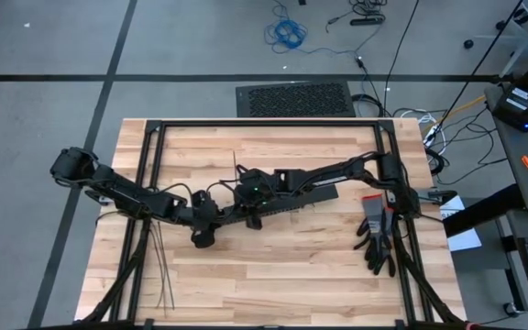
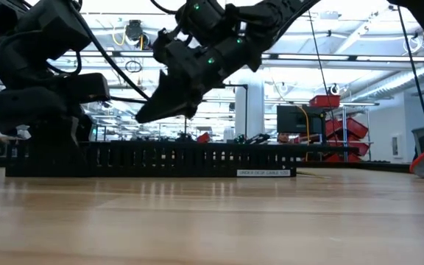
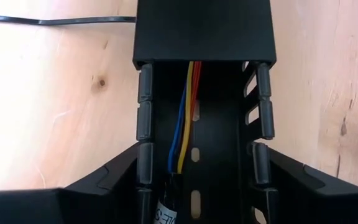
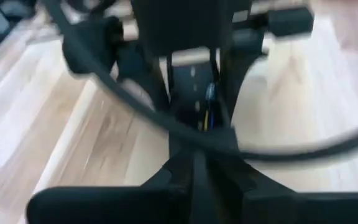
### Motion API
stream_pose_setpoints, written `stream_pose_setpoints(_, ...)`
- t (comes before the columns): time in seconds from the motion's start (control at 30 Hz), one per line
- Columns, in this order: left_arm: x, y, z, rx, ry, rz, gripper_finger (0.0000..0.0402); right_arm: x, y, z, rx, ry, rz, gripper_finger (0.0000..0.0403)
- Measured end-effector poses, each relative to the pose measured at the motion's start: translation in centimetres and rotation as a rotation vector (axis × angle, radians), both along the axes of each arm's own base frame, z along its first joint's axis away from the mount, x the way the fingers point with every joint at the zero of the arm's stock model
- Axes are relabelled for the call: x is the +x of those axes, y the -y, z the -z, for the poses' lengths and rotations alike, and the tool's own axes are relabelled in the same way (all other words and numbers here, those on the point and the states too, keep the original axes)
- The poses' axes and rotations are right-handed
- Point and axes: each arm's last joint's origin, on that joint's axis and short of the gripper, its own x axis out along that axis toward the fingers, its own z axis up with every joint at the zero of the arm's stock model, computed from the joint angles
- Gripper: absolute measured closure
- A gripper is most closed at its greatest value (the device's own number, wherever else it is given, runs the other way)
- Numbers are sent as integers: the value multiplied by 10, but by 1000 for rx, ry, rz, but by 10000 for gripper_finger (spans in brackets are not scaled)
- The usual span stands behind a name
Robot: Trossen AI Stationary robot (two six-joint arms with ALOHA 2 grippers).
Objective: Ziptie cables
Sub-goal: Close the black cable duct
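The cables, blue, yellow and red wires, lie inside the long black slotted duct, which rests on the table; a lid covers its farther part. My left gripper is at the duct's left end, one finger on each side of it. My right gripper hovers above the duct, tipped down, shut on a ziptie that bows in a curve over the duct. Spare zipties lie flat near the table's left near corner. Another dark strip lies beside the duct. My left gripper clasps the duct's left end between its two fingers, one finger against each slotted side wall. The fingers lie along the duct, which stays flat on the table. My right gripper pinches the ziptie between its shut fingers from above, slanting down; the strip is lifted clear and bent into an arc.
A pair of dark gloves lies near the table's right edge. The black frame rails border the wooden table. Bare wood lies in front of the duct toward the near edge.
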Motion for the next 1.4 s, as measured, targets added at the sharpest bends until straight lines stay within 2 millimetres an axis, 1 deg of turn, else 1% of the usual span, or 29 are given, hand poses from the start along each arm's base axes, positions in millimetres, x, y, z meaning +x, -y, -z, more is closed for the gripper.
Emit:
stream_pose_setpoints(0.17, 0, 1, 0, 1, -5, 25, 152, -7, -1, -6, -20, -59, 13, 354)
stream_pose_setpoints(0.3, 0, 1, -1, -14, 4, 39, 139, -10, -3, -2, -35, -110, 23, 351)
stream_pose_setpoints(0.5, 4, -1, -3, -33, 37, 32, 118, -10, -8, -2, -36, -111, 13, 351)
stream_pose_setpoints(0.77, 6, -2, -4, 37, 77, -1, 114, -10, -8, -2, -36, -117, 12, 351)
stream_pose_setpoints(0.87, 6, -2, -4, 45, 79, -6, 121, -11, -8, -2, -36, -117, 11, 351)
stream_pose_setpoints(1.0, 6, -2, -4, 46, 75, -4, 145, -11, -8, 0, -30, -134, 15, 351)
stream_pose_setpoints(1.1, 6, -2, -4, 46, 75, -5, 158, -12, -8, 7, -16, -172, 20, 351)
stream_pose_setpoints(1.2, 7, -2, -2, 50, 69, -6, 160, -10, -9, 15, -5, -193, 23, 351)
stream_pose_setpoints(1.4, 9, -1, 8, 60, 37, -22, 161, -7, -11, 19, -4, -174, 20, 351)
